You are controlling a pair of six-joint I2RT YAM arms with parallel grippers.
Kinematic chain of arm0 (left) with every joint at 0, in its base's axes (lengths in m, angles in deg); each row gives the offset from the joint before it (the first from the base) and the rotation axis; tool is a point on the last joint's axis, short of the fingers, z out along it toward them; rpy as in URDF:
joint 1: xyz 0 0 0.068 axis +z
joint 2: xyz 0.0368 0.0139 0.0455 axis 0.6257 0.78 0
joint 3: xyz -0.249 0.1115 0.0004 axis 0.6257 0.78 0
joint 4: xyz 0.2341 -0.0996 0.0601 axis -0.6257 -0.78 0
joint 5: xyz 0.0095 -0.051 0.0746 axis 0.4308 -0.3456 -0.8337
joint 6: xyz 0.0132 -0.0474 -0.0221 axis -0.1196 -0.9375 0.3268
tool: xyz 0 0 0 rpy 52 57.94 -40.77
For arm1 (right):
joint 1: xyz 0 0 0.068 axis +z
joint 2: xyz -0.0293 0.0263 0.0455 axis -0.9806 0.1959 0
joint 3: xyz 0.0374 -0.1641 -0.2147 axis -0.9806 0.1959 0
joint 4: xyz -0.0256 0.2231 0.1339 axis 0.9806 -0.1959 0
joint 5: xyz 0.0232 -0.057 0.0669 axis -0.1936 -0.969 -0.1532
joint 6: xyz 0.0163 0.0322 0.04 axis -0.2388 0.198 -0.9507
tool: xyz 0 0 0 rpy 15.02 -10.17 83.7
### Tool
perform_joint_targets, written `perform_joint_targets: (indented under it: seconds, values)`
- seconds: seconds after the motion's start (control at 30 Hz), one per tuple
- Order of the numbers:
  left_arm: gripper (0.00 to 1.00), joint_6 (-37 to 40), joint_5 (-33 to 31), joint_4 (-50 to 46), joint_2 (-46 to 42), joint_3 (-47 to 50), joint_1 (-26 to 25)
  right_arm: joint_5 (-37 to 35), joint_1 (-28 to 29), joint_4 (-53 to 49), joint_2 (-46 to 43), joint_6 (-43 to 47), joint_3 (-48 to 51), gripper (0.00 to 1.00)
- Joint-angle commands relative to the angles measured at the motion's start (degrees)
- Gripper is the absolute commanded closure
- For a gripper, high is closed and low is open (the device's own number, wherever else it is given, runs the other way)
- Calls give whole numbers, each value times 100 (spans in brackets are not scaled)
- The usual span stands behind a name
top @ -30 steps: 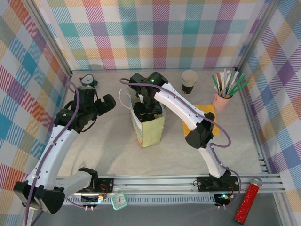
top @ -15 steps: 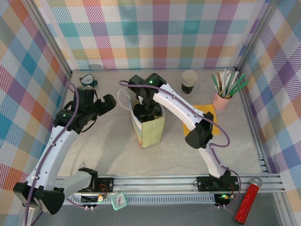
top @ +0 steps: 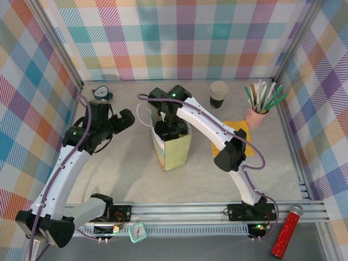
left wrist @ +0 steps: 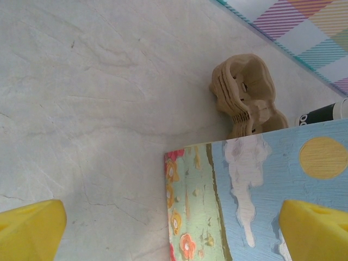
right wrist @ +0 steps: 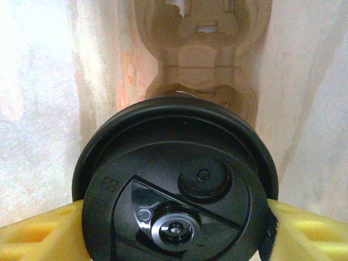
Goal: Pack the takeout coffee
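Takeout coffee (right wrist: 174, 190) between bag walls (right wrist: 38, 98); carrier (right wrist: 198, 49) beyond.

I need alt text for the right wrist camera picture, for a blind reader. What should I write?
A takeout coffee cup with a glossy round black plastic lid, seen from above, is gripped between the yellow fingers of the right gripper. Beyond it, a brown moulded pulp cup carrier shows between pale paper walls.
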Motion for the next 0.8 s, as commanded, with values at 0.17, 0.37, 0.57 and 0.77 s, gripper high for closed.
perform_joint_targets:
  seconds: [0.17,0.37,0.57,0.77]
  values:
    - [0,30,33,104,-63,-59,48,29,52,-703,161,59,83,28]
    - [0,51,34,93,-55,-85,48,54,52,-650,185,76,142,28]
    - [0,48,29,84,-60,-77,48,12,44,-632,155,86,292,28]
    - [0,49,36,76,-53,-86,48,-41,44,-641,119,71,382,28]
